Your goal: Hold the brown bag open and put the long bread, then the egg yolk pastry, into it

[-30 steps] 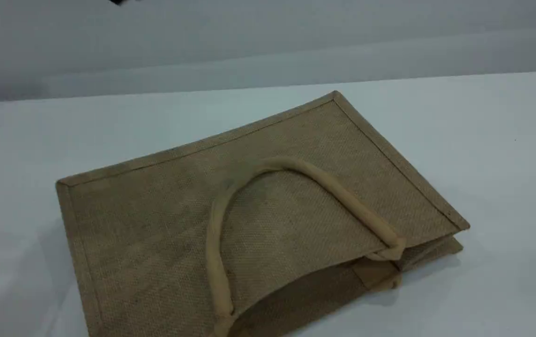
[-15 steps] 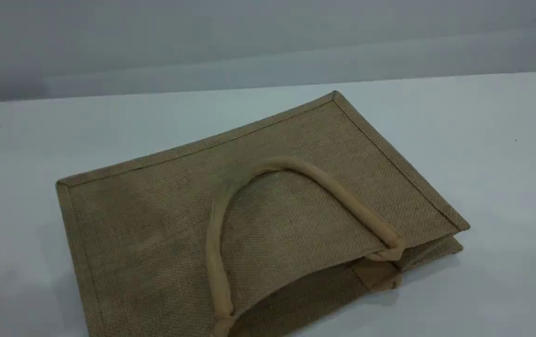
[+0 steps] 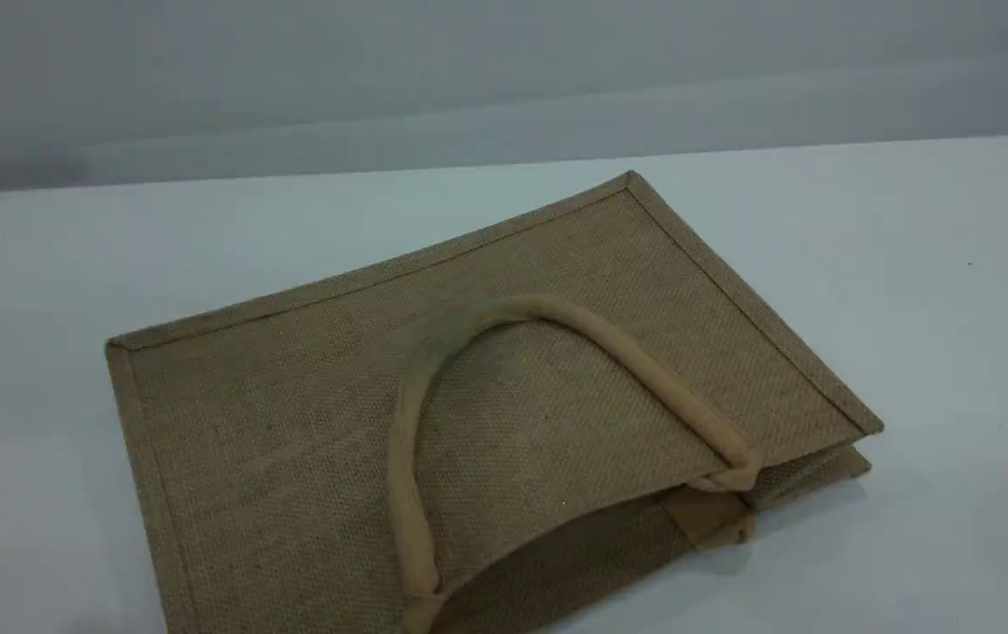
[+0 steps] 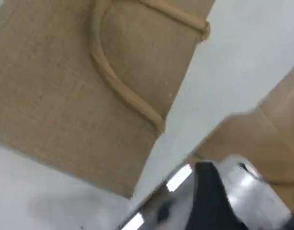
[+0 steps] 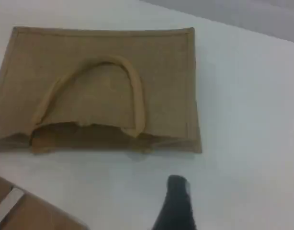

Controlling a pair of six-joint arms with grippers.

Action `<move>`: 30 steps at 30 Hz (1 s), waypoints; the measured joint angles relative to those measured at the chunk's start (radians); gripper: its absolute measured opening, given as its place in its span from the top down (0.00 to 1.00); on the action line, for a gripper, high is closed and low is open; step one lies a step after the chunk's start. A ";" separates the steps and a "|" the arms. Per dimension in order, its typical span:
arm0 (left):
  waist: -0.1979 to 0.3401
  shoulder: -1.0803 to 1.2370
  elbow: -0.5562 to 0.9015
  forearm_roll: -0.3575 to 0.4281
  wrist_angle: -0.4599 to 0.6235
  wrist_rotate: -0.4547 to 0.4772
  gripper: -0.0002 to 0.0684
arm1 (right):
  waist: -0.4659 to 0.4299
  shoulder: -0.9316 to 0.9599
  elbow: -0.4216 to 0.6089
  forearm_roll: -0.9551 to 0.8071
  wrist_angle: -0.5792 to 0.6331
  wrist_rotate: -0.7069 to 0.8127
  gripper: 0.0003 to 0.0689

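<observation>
The brown bag (image 3: 310, 440) lies flat on the white table, one beige handle (image 3: 618, 343) folded back over its upper face. Its mouth gapes slightly at the near right. Neither gripper shows in the scene view. The left wrist view looks down on the bag (image 4: 56, 96) from above, with my left gripper (image 4: 211, 196) blurred at the bottom edge, well off the fabric. One dark fingertip of my right gripper (image 5: 178, 201) hovers over bare table in front of the bag (image 5: 166, 72), nothing in it. The long bread and the egg yolk pastry are out of view.
A grey wall runs behind the table's far edge (image 3: 504, 163). A tan-brown flat surface (image 4: 262, 139) lies beyond the table on the right of the left wrist view; a similar brown surface (image 5: 27, 211) fills the right wrist view's lower left corner.
A dark piece at the scene view's top left edge and a dark strip on its left edge have gone out of view. The bag has not moved.
</observation>
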 joint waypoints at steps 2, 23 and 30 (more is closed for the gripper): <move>0.000 -0.086 0.047 0.025 -0.034 0.000 0.44 | 0.000 0.000 0.000 0.000 0.000 0.000 0.24; 0.001 -0.648 0.351 0.359 -0.126 -0.251 0.44 | -0.260 -0.030 -0.001 0.000 0.000 0.000 0.24; 0.001 -0.698 0.426 0.361 -0.115 -0.289 0.44 | -0.260 -0.029 -0.001 0.000 0.001 0.000 0.24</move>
